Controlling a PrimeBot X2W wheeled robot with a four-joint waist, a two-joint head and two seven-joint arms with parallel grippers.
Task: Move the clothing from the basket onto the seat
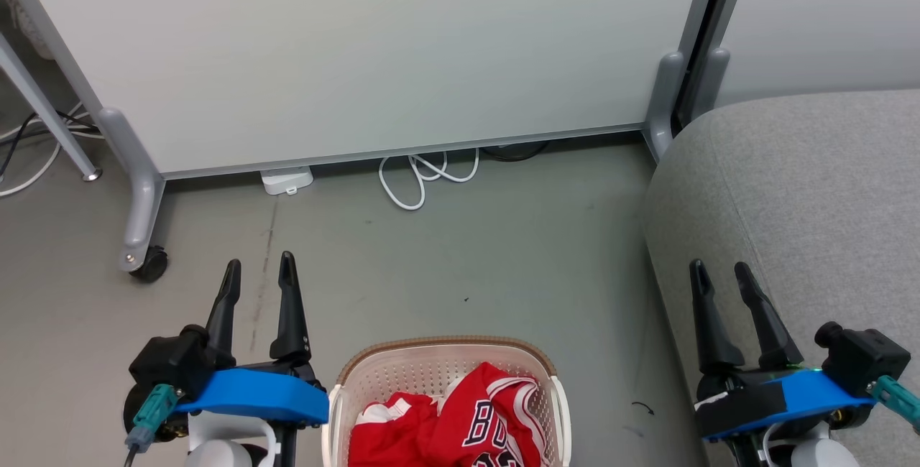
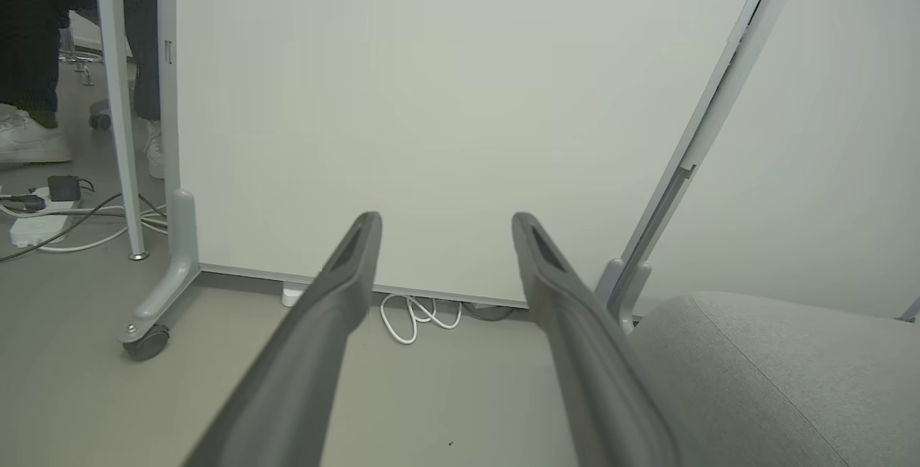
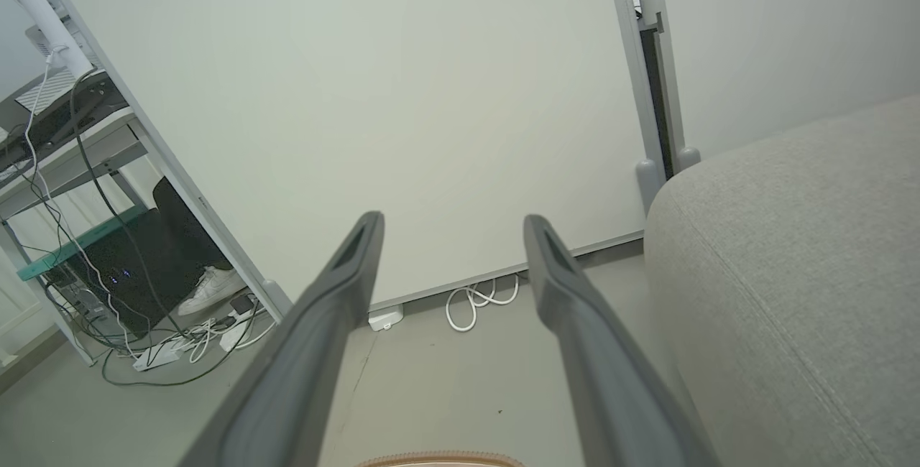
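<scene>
Clothing (image 1: 438, 429) in basket (image 1: 402, 375), partly off-frame

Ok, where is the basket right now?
Head view, bottom centre: the basket sits on the floor between the left hand and right hand, clothing inside, with the seat to its right.

Red clothing (image 1: 460, 424) lies bunched in the basket (image 1: 445, 352) on the floor (image 1: 460, 259). Left claw (image 1: 259, 269) and right claw (image 1: 721, 274) gape empty; seat (image 1: 805, 187) bare.

"BU" on red jersey (image 1: 447, 424)
</scene>
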